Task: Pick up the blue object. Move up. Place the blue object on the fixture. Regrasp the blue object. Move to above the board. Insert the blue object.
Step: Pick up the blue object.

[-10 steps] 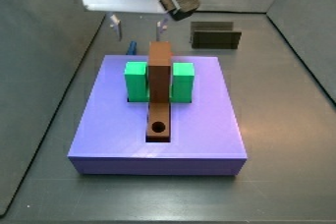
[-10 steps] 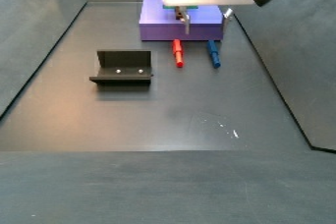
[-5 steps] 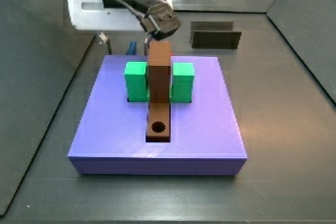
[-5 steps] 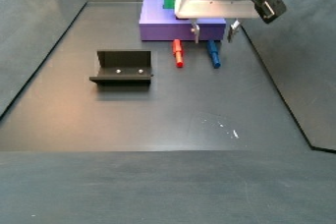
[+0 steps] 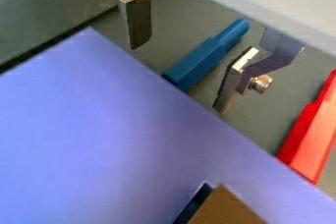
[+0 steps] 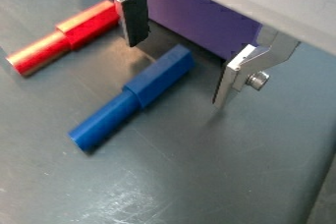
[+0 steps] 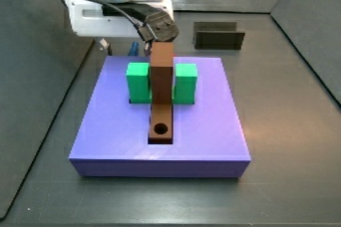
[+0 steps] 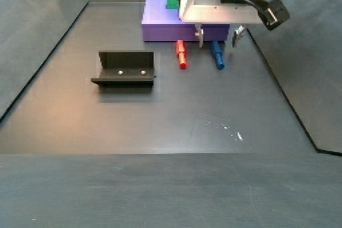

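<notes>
The gripper hung open and empty over the blue object, which lay on the floor beside the board, its long axis passing between the fingers.

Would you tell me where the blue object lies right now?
The blue object lies on the floor beside the board, next to the red peg, under the open end effector.

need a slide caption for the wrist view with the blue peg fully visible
Open gripper poised over the blue object lying on the floor beside the board, red peg nearby.
</notes>
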